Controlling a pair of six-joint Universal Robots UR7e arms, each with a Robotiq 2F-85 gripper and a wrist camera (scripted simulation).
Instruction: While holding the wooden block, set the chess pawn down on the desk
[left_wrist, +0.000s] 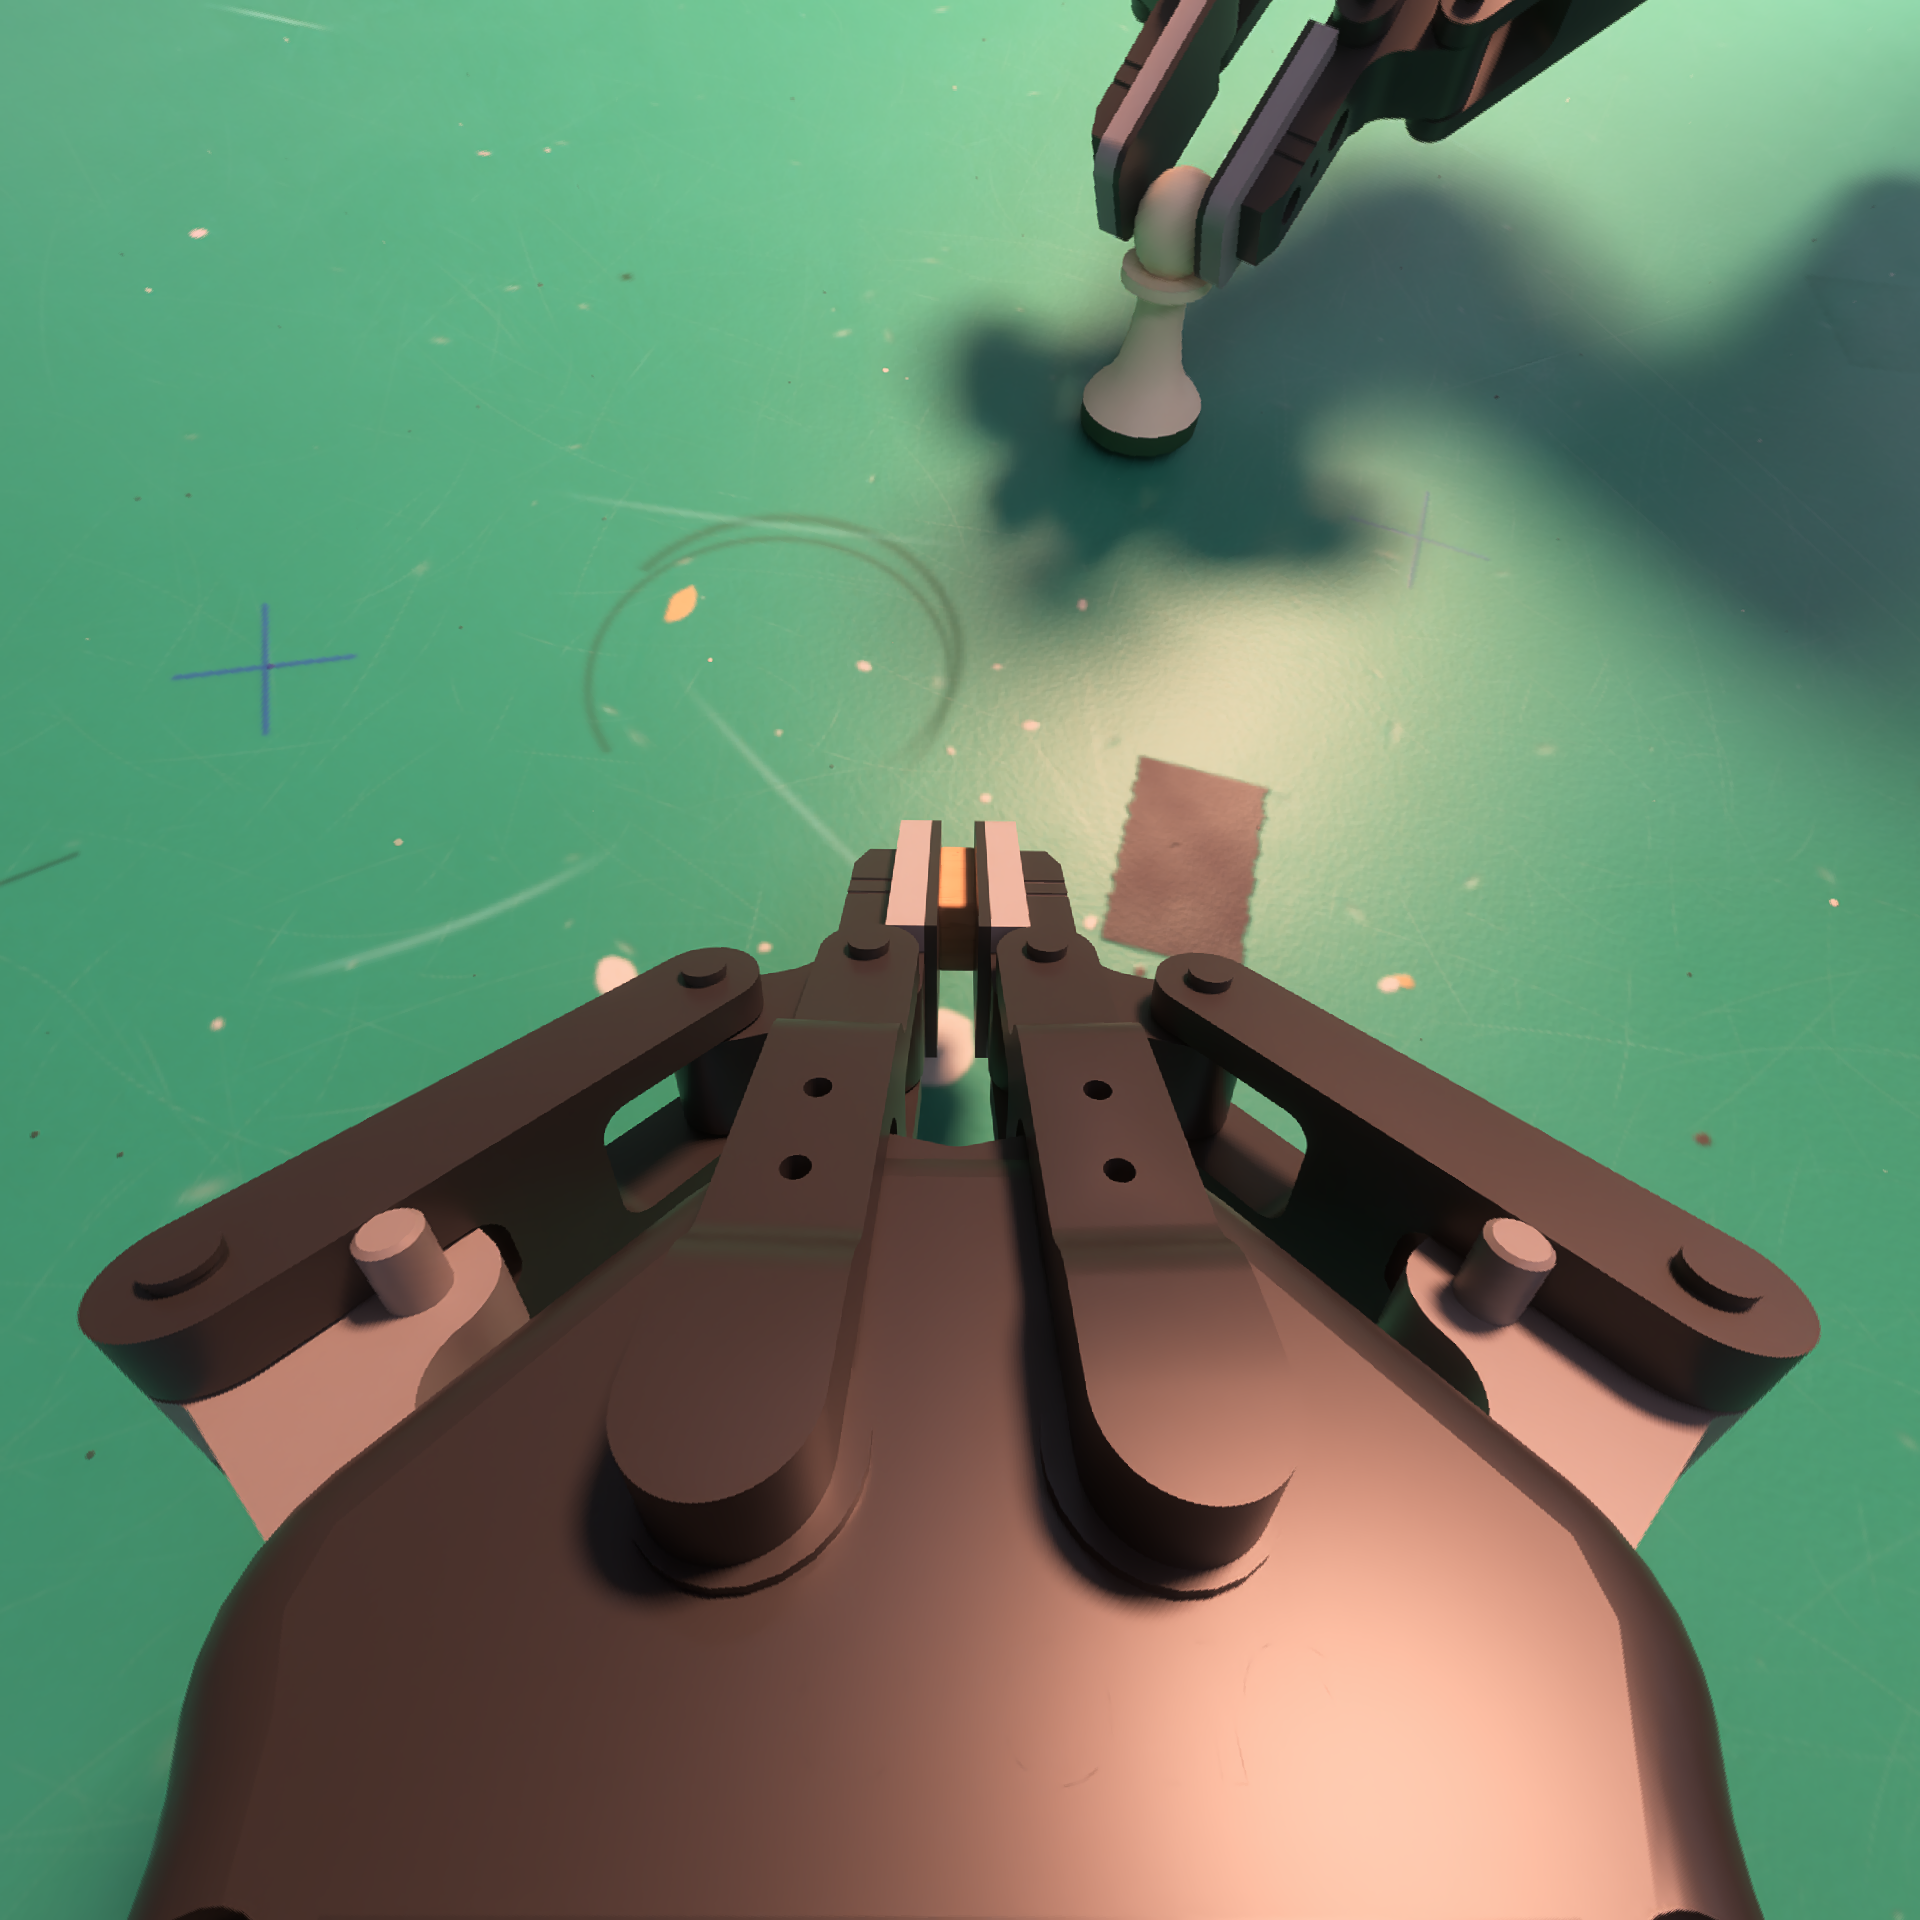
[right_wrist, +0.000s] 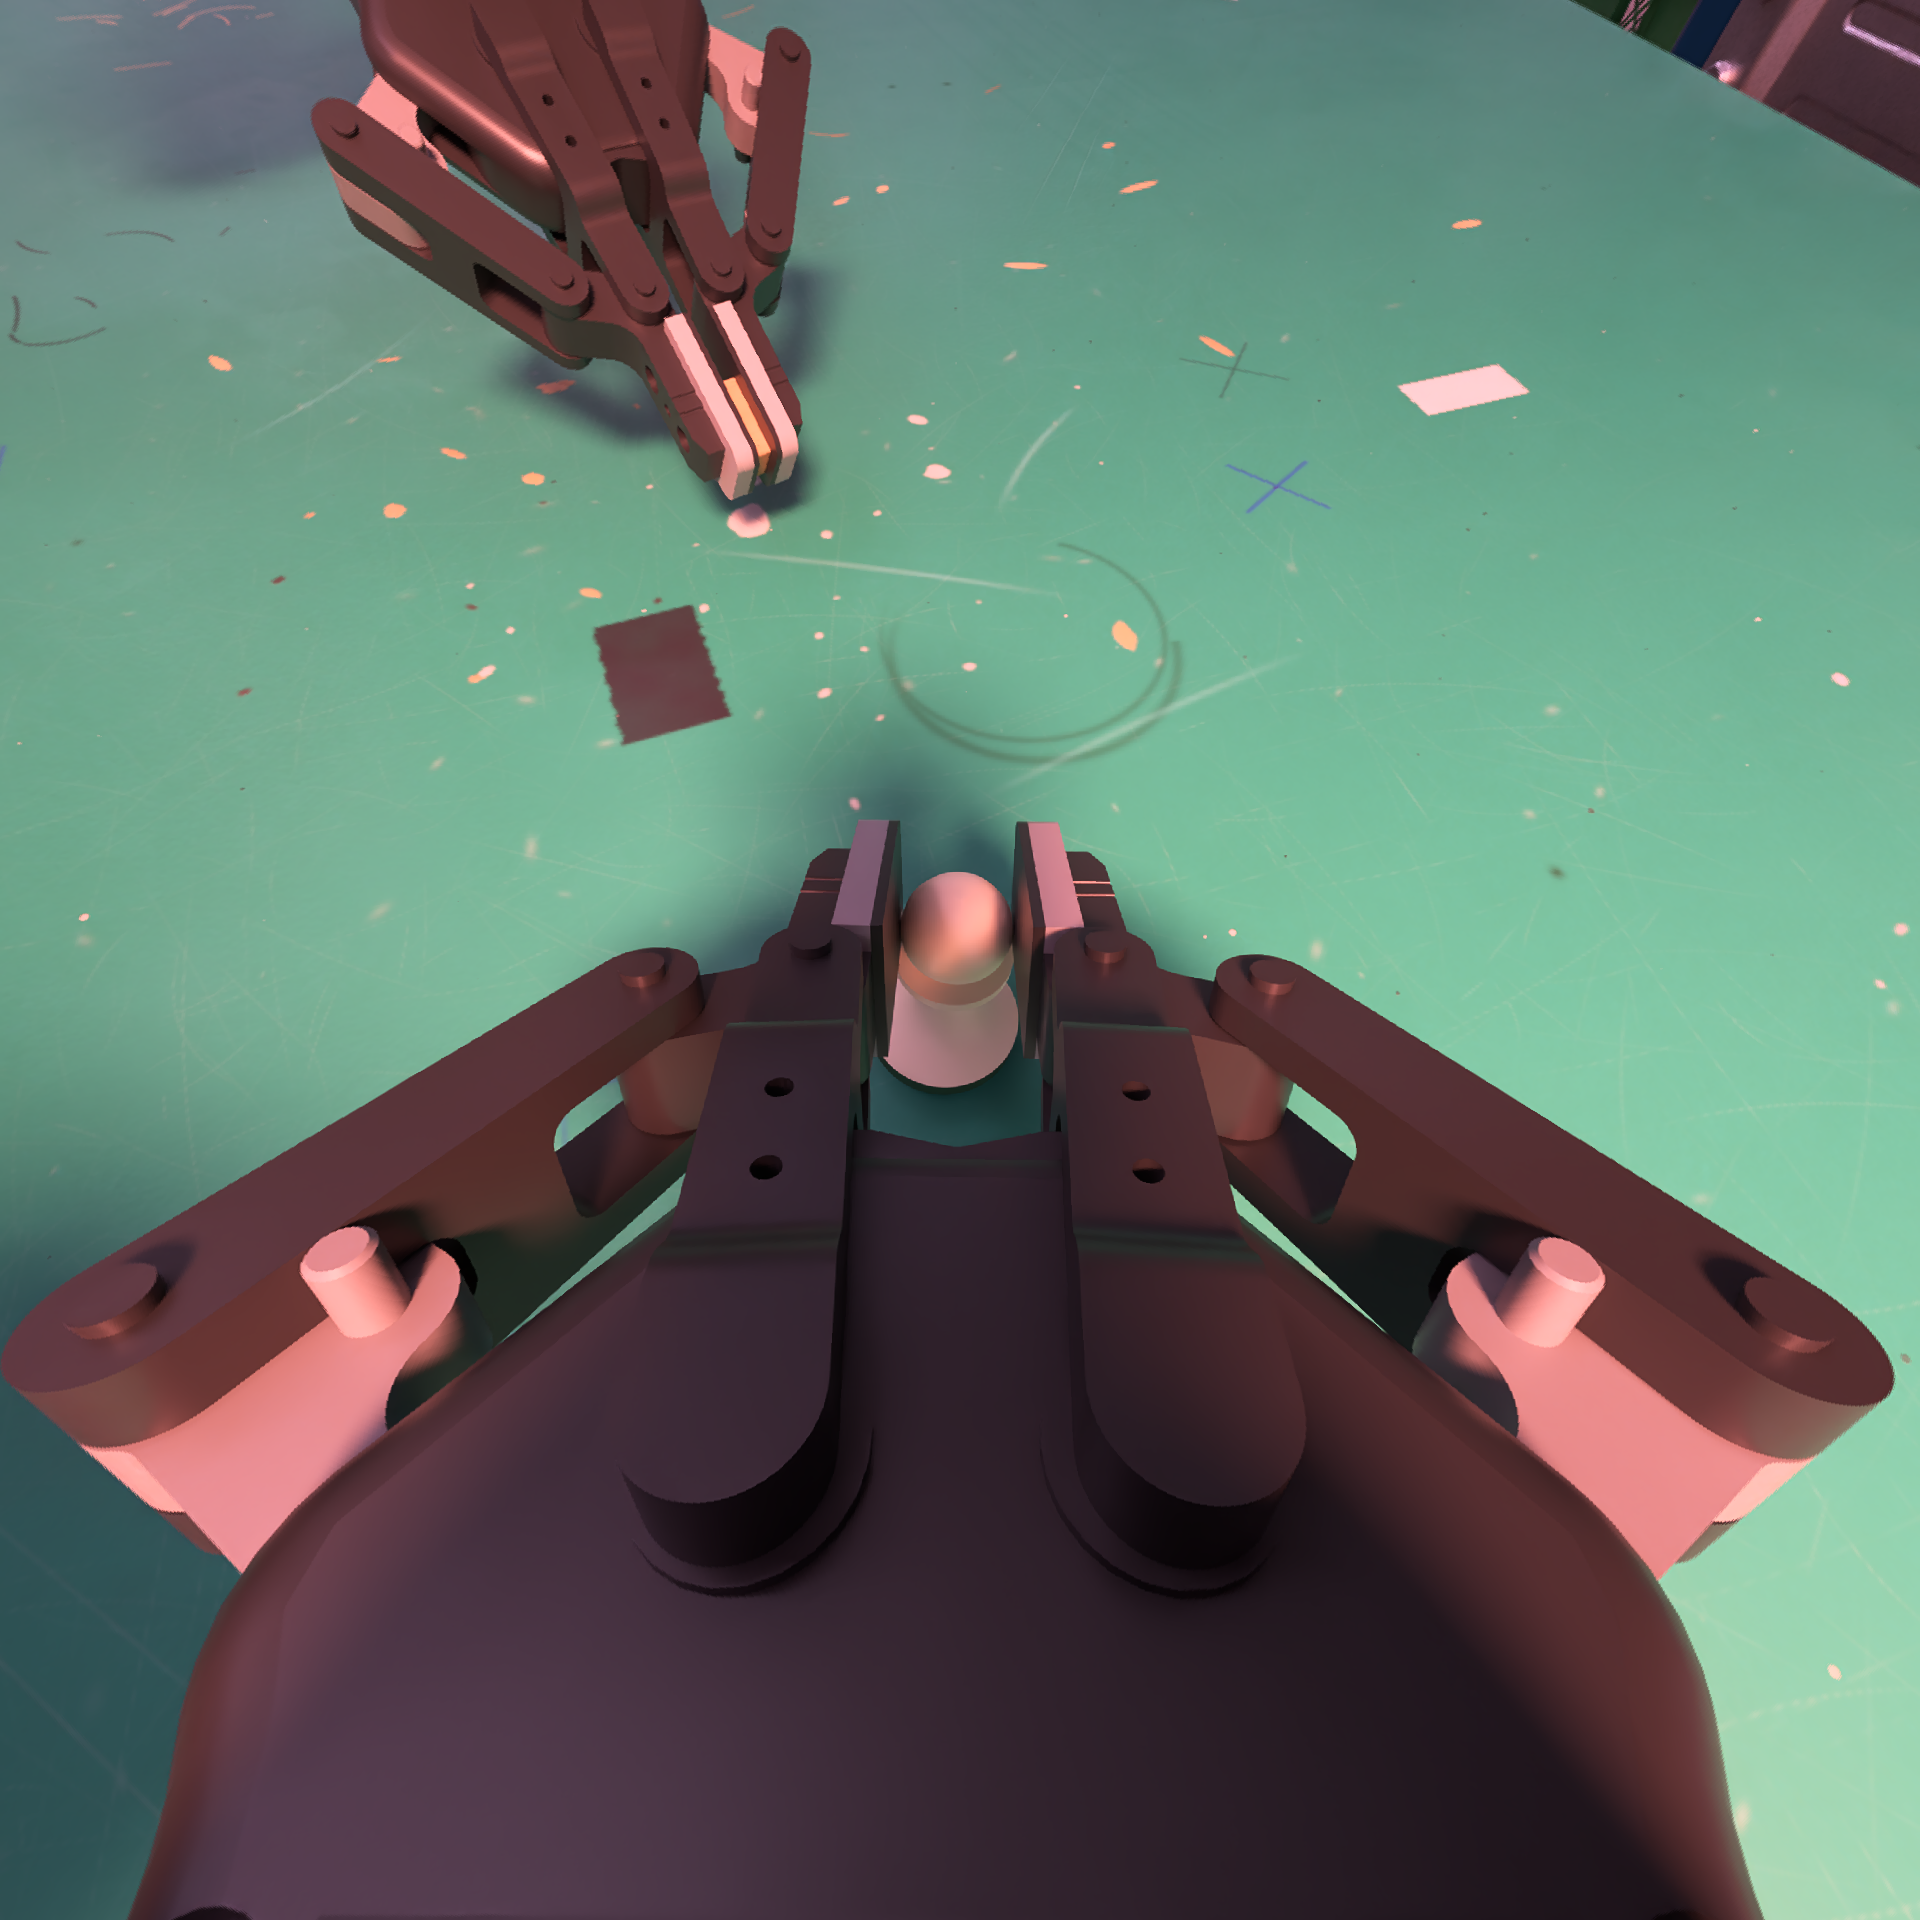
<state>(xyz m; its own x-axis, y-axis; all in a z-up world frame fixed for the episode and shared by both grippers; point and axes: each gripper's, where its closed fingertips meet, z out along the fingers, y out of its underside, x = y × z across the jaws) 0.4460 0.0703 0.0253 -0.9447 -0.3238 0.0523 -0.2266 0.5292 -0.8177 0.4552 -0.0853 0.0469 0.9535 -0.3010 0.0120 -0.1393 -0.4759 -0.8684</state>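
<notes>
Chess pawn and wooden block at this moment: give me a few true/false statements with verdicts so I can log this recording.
1. The chess pawn stands upright with its base on the green desk. True.
2. The right gripper has its jaws far from the pawn. False: they sit on either side of the pawn's round head.
3. The left gripper is shut on the wooden block. True.
4. The wooden block lies flat on the desk beside the pawn. False: it is between the left jaws, apart from the pawn.
5. A dark rectangular patch lies on the desk near the left gripper. True.
</notes>
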